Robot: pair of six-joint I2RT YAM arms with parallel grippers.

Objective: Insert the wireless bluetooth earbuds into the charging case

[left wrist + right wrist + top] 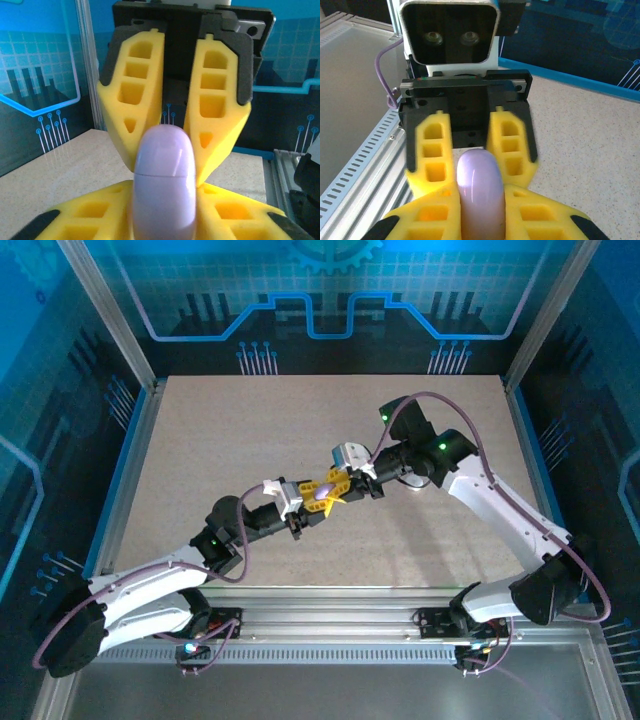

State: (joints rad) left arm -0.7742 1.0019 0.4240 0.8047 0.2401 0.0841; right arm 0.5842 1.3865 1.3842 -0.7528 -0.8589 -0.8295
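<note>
while the small rounded lilac plastic charging case hangs above the middle of the speckled surface, the right gripper reaches in from 2 o'clock, its jaws clamped on it. the left gripper flanks it from 8 o'clock, and i cannot tell whether those jaws pinch it. this is probably a handover to re-grip the case.

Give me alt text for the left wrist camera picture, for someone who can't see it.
A smooth lilac plastic charging case sits at centre, flanked below by the yellow fingers of the left gripper and at its top end by those of the right gripper. Behind: speckled beige table, blue walls.
</note>
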